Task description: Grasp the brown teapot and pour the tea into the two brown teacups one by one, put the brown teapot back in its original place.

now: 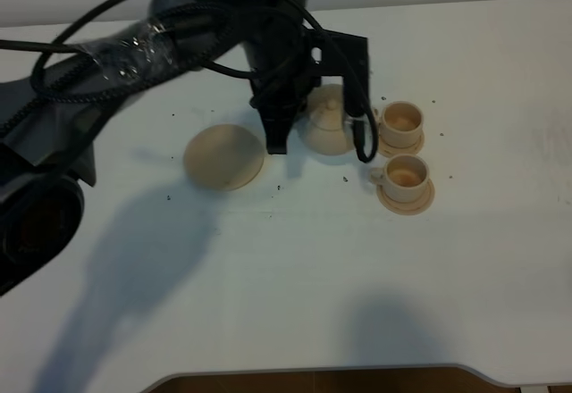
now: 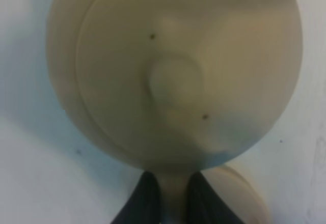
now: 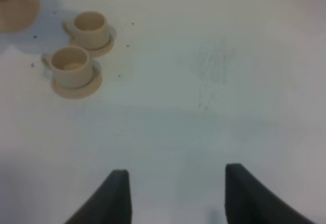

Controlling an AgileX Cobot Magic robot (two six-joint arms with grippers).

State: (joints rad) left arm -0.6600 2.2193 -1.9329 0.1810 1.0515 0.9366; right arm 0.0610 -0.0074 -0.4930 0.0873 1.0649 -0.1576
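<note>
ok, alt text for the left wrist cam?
A squat round beige-tan ceramic teapot, seen from above, fills the frame, lid knob central. The left pincer grips its loop handle between two dark fingers, over a white table.

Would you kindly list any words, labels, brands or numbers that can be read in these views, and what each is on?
None: no word, label, brand or number can be read in any view.
The squat beige-tan ceramic teapot, the far beige-tan ceramic teacup, the near beige-tan ceramic teacup, the round flat tan saucer and the white table are plain.
The dark specks on the table look like crumbs, not print.
</note>
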